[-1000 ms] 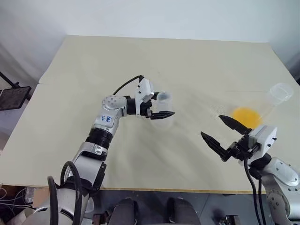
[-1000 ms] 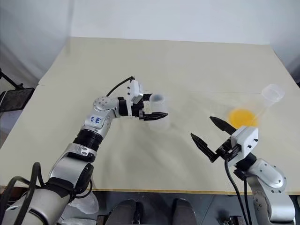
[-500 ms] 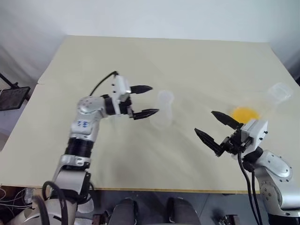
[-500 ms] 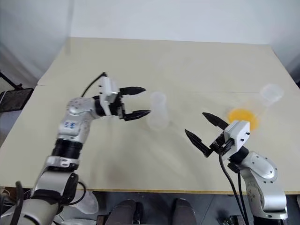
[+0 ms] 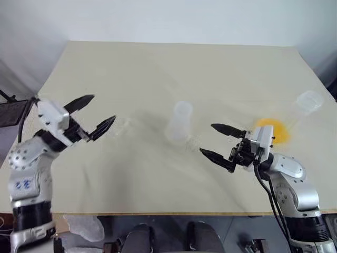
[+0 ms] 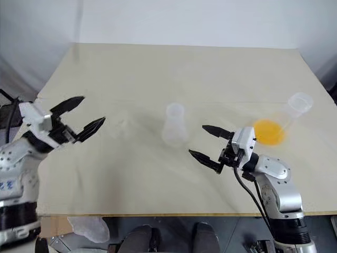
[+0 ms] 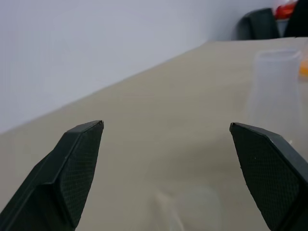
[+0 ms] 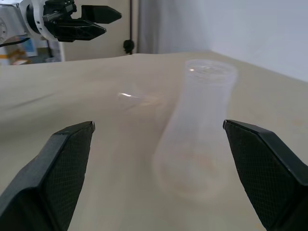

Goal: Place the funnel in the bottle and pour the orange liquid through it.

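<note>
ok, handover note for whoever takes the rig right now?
Left gripper: open, holding nothing, out at the table's left side.
Right gripper: open, holding nothing, pointing at the bottle from its right.
Bottle: upright mid-table, looks empty.
Funnel: probably the faint clear shape on the table just ahead of the left fingers; hard to see.
Orange liquid: in the flask at the far right.
Done: no step visibly completed.
Left: pick up the funnel, seat it in the bottle's neck, then pour the liquid through.
</note>
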